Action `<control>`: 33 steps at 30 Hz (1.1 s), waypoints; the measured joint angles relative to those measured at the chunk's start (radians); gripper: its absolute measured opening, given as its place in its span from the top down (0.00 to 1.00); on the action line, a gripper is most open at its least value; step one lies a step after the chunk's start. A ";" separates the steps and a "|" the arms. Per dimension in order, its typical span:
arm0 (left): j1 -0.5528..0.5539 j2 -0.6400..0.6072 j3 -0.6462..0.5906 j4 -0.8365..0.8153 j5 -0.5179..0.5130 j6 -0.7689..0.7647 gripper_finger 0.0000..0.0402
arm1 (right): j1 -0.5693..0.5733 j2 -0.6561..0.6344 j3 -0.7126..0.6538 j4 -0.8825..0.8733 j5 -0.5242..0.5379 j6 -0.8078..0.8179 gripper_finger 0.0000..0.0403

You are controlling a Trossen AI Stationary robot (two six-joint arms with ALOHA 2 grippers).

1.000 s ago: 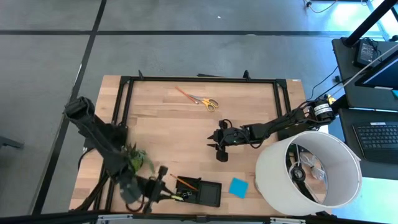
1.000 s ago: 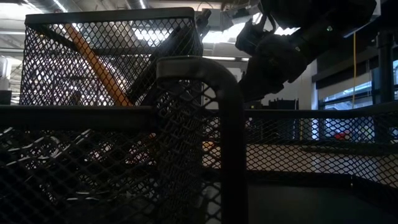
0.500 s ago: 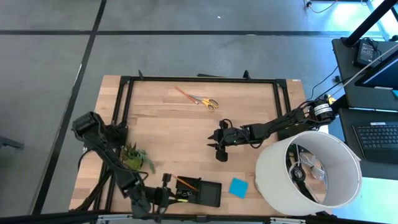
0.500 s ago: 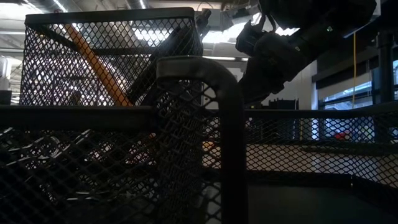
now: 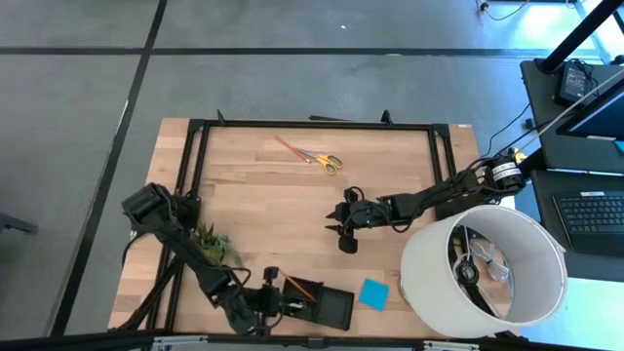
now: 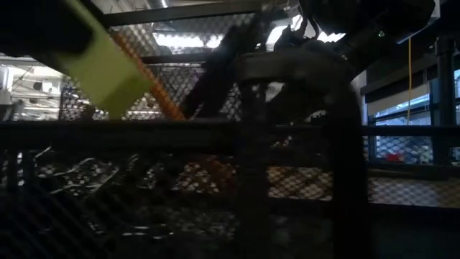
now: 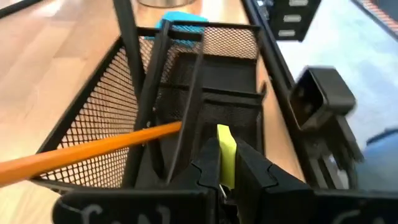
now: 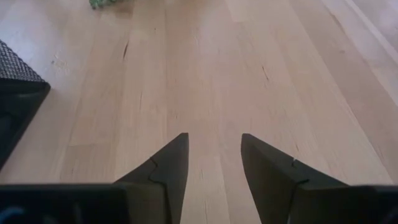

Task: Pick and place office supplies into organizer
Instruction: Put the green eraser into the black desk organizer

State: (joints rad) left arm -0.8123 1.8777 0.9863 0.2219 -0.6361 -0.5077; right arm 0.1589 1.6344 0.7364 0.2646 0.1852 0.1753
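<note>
the left arm has come down at the near edge of the surface, bringing the left pincer (image 5: 283, 304) right up to the organizer (image 5: 331, 310), where a second ago it hung short of it beside the potted plant (image 5: 213, 244). its fingers are clamped on the small yellow block (image 7: 226, 152), which now shows large in the low view, above the mesh wall.

high: straight down over the table (image 5: 292, 214) | low: table height, pressed against the organizer (image 6: 215, 137) mesh | left wrist: close above the same organizer (image 7: 186, 74) | right wrist: near bare tabletop (image 8: 205, 74)
</note>
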 joint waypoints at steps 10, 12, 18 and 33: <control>0.016 0.008 0.000 -0.005 -0.004 -0.020 0.96 | 0.000 0.000 0.000 -0.002 0.000 0.000 0.63; 0.016 0.008 0.000 -0.006 0.002 -0.020 0.96 | 0.000 0.000 0.000 -0.002 0.000 0.000 0.63; 0.002 0.010 -0.001 0.013 0.012 -0.004 0.96 | 0.000 0.000 0.000 -0.006 0.000 0.000 0.63; -0.072 0.014 -0.003 0.080 -0.109 -0.018 0.96 | 0.000 0.001 0.000 -0.016 0.000 0.000 0.63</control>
State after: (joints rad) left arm -0.8840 1.8919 0.9829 0.3021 -0.7449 -0.5254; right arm 0.1589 1.6352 0.7364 0.2481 0.1850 0.1749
